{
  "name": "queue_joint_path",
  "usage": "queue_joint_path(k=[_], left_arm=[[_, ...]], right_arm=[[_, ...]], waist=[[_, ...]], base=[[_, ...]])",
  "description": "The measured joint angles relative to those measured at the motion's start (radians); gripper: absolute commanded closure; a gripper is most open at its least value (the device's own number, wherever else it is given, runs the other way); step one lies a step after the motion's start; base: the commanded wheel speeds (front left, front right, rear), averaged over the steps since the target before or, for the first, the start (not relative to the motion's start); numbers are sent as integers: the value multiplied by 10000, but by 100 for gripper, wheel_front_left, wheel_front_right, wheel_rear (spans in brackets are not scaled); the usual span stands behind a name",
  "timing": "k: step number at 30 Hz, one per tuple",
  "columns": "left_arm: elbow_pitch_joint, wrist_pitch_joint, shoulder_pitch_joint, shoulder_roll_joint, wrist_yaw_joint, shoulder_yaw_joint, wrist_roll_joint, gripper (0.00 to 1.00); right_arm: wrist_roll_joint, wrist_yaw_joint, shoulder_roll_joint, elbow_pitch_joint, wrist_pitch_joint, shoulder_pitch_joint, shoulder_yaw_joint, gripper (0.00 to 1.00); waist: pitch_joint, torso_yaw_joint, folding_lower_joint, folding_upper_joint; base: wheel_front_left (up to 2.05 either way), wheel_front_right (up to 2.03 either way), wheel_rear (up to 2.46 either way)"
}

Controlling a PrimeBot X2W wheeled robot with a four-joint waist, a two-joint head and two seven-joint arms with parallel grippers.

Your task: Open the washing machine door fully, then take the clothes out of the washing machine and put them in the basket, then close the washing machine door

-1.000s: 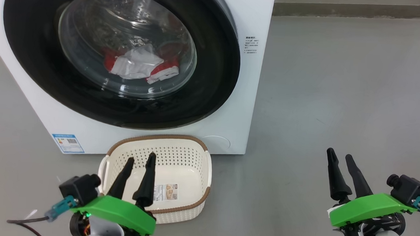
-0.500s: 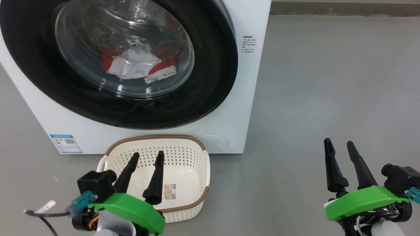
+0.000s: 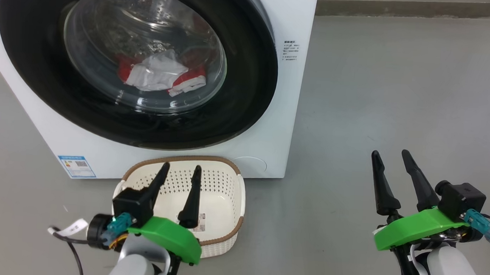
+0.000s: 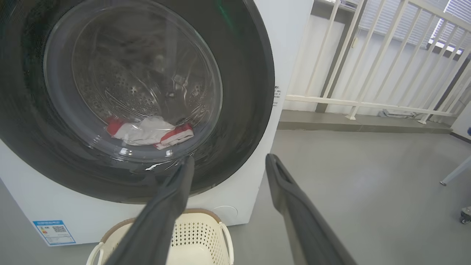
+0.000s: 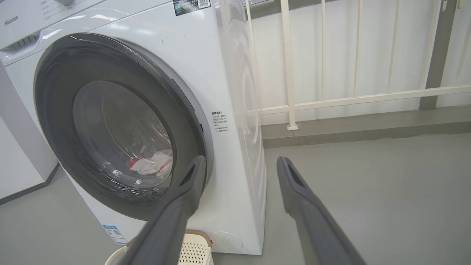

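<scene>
Head view, upper left of frame: the washing machine, a white front-loader, stands on a grey floor. The washing machine door, black-rimmed with a clear glass bowl, lies close against the machine's front. Whether it is latched cannot be told.

The clothes, red with white panels, lie in a small heap at the bottom of the drum, seen through the glass just below the centre of the window. Nothing touches them.

The basket, cream and perforated with a brown rim, stands on the floor at lower centre-left of the frame, directly below the door and just beside the machine's front panel. A sticker shows on its base. A blue label sits at the machine's lower left corner.

The left gripper is at the lower left of the frame, with its two dark fingers spread apart and holding nothing. They point up the frame toward the door and overlap the basket's interior. In the left wrist view the basket lies beneath the fingers at the bottom edge, and the fingertips stand clear of the door rim.

The right gripper is at the lower right of the frame, over bare floor and well apart from the machine and basket. Its fingers are likewise spread and empty. The right wrist view looks past them at the machine's right front edge, with a white railing beyond.
</scene>
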Motion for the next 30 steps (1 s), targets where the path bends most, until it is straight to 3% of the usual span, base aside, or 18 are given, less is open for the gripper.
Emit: queue_joint_path(k=[8,30], left_arm=[[153,-217,-264,4,169,-255,631,0],[303,-217,-264,8,397,44,616,0]], right_arm=[[-788,0,-56,-31,-236,-233,35,0],[-800,0,-84,-52,-257,-229,-190,0]], waist=[[-1,-3,0,0],[-44,68,0,0]], base=[[0,0,0],[0,0,0]])
